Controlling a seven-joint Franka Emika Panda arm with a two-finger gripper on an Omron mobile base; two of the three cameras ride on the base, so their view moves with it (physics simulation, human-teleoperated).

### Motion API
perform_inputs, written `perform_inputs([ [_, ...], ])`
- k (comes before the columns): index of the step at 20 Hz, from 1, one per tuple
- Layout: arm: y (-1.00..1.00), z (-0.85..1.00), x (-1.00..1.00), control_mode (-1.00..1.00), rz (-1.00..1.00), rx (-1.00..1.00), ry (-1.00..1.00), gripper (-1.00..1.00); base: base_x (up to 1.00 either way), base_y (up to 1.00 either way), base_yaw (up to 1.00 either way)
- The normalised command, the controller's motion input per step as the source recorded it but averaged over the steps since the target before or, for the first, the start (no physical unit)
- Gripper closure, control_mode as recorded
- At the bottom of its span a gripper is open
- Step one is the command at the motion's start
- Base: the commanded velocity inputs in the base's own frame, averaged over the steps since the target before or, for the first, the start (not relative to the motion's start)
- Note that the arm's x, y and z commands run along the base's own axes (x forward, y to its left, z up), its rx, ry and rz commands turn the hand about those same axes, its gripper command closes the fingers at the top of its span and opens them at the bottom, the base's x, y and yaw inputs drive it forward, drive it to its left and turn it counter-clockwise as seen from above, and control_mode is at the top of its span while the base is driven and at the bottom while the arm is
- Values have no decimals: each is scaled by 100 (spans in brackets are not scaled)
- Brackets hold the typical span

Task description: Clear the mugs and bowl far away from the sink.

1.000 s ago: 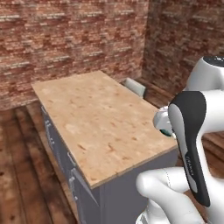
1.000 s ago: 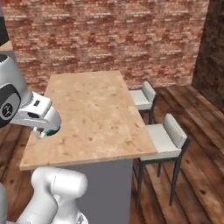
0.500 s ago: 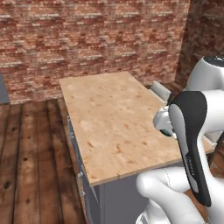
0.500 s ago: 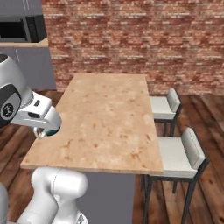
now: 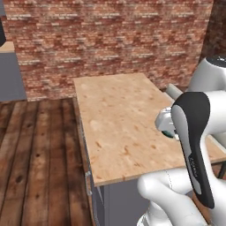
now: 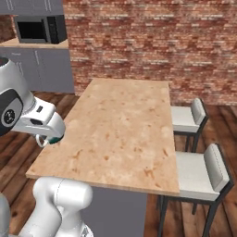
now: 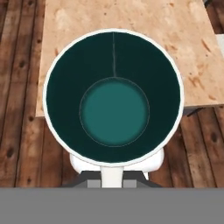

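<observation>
My gripper hangs at the near left corner of the wooden island top, shut on a mug. From above, the mug has a dark teal inside, a lighter teal bottom and a white rim, with its handle toward the hand. From the left side, a sliver of that teal mug peeks out beside the gripper, well above the island top. The bowl, the sink and the other mug are out of view.
Two grey stools stand along the island's right side. A microwave sits on grey cabinets at the back left. A brick wall closes the far side, and wooden floor lies left of the island.
The whole picture has shifted, so the base has moved and now faces the island more squarely. The mug stays in the shut gripper, and the arm's pose is unchanged.
</observation>
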Motion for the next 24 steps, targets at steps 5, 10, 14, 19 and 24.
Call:
perform_inputs([
  [5, 0, -2, 14, -100, 1, 0, 0, 100, 45, 0, 5],
  [10, 0, -17, 82, -100, 0, 0, 1, 100, 0, 0, 0],
  [14, 0, -34, 71, -100, 2, 1, 1, 100, 0, 0, 0],
  [19, 0, -35, 61, -100, 1, 0, 0, 100, 0, 0, 0],
  [24, 0, -45, 56, -100, 2, 0, 0, 100, 0, 0, 0],
])
